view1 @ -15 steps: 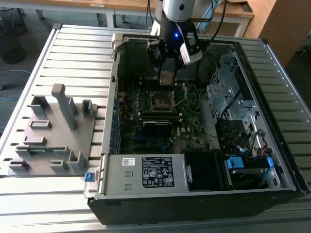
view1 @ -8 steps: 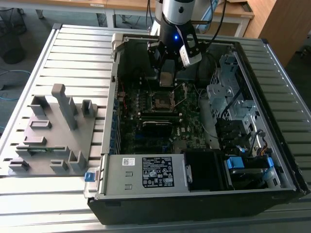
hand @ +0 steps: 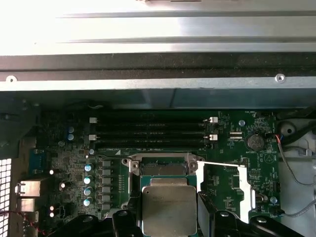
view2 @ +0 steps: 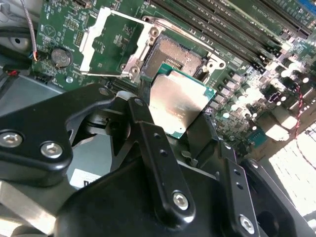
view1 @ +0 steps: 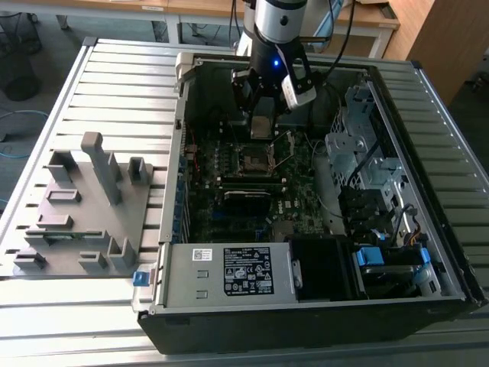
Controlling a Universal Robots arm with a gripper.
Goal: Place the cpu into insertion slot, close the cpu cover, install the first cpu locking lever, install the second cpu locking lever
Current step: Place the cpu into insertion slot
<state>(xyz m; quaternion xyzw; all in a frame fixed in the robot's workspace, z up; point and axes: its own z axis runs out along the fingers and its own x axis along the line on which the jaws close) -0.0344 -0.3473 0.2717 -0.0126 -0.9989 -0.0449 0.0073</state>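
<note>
Your cpu [view2: 180,101] is pinched by its edges between the fingers [view2: 144,121], silver top facing up, hanging above the board [view2: 52,24], not seated. It's square, no real long axis; edges look roughly squared to the insertion slot [view2: 174,55], just past its edge away from the memory slots. The cpu cover [view2: 93,38] lies flipped open beside it.

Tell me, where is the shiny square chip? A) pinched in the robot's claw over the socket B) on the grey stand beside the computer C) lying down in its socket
A: the claw grips the cpu above the empty insertion slot, with the cpu cover swung open.
</note>
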